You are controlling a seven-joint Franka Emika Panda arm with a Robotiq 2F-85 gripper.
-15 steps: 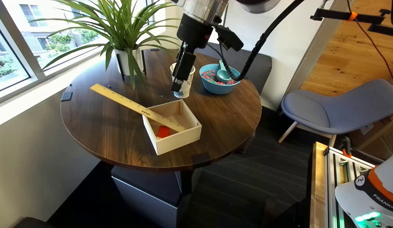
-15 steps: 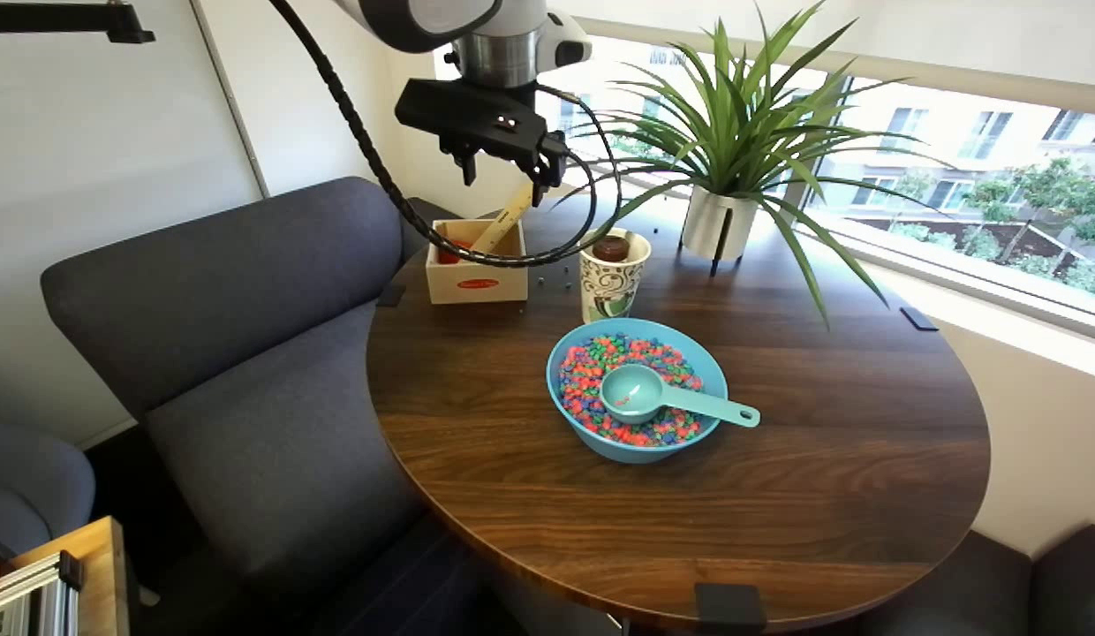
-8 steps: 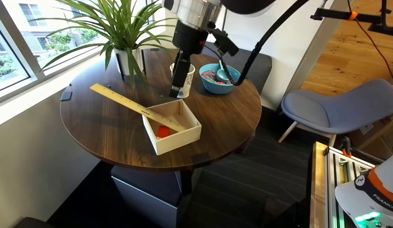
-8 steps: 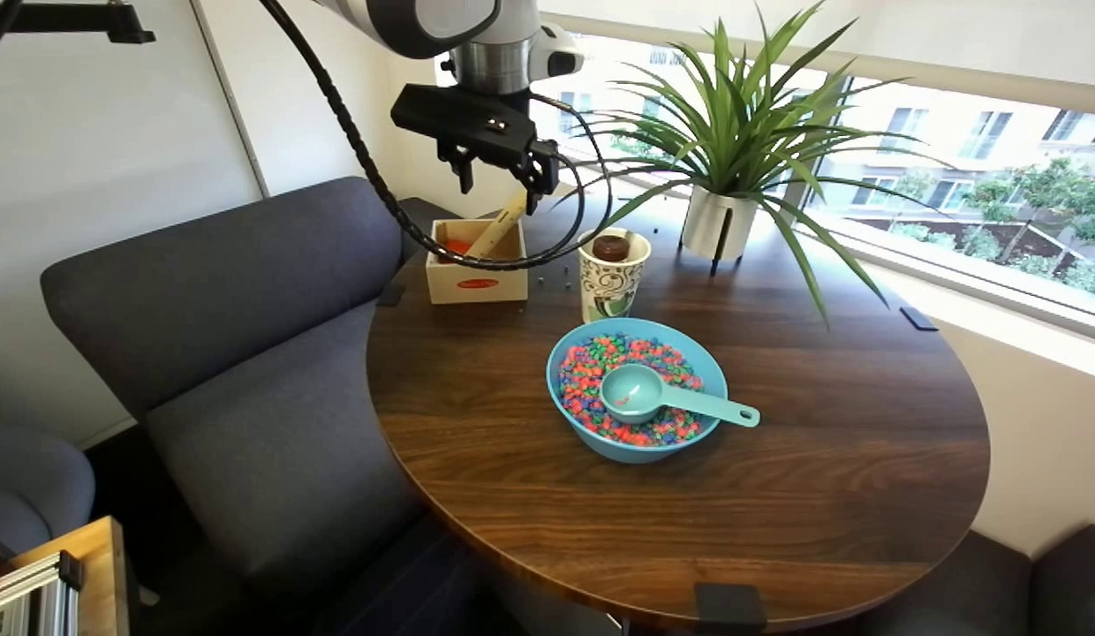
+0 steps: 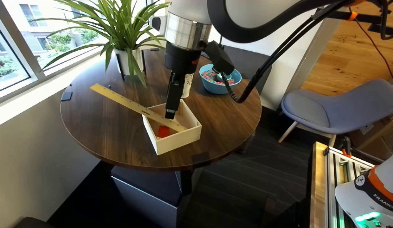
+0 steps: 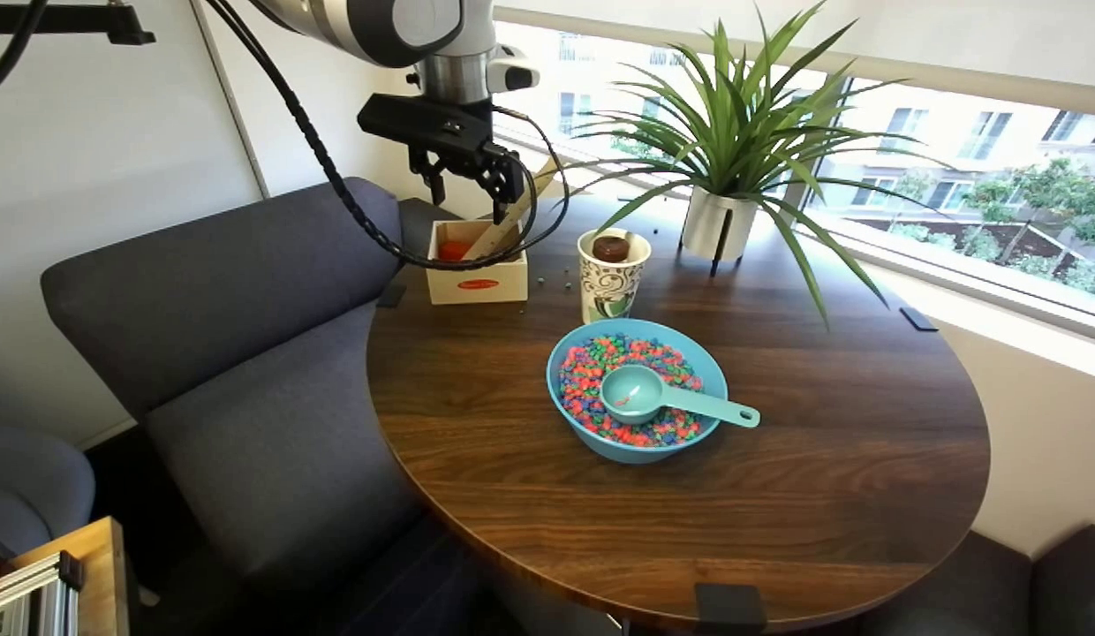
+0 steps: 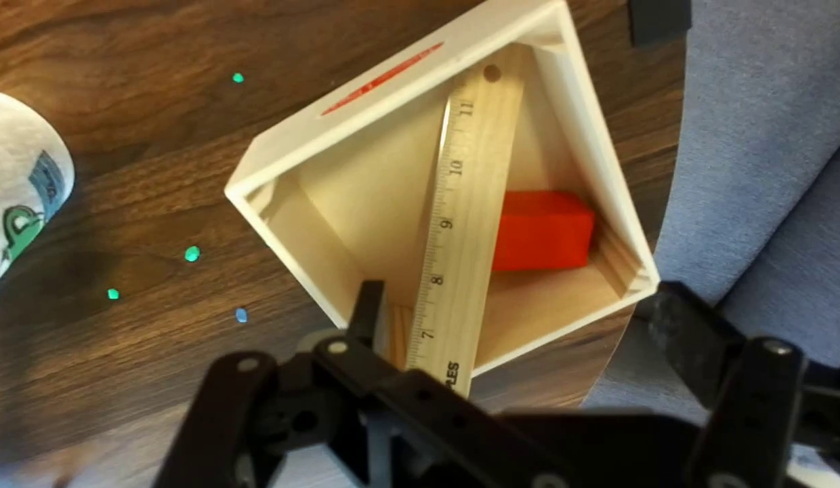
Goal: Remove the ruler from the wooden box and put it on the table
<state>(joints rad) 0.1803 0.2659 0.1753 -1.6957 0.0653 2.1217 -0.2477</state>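
Note:
The ruler (image 5: 126,102) leans over the rim of the wooden box (image 5: 179,141); its low end is inside and its far end sticks out over the table (image 5: 104,126). In the wrist view the ruler (image 7: 460,237) runs through the box (image 7: 291,144), and its upper part is hidden behind my gripper's linkage. My gripper (image 7: 521,315) is open and empty, its fingers wide apart with the ruler's line between them, nearer one finger. In both exterior views the gripper (image 5: 170,114) (image 6: 468,203) hangs above the box, apparently not touching the ruler.
A red block (image 7: 545,230) lies in the box beside the ruler. A paper cup (image 6: 611,283) stands close to the box. A blue bowl (image 6: 636,450) with coloured bits and a scoop (image 6: 631,393) is beyond the cup. A potted plant (image 5: 128,63) stands near the window.
My gripper has come down and across from beside the cup to above the box, staying open. The ruler and the box have not moved.

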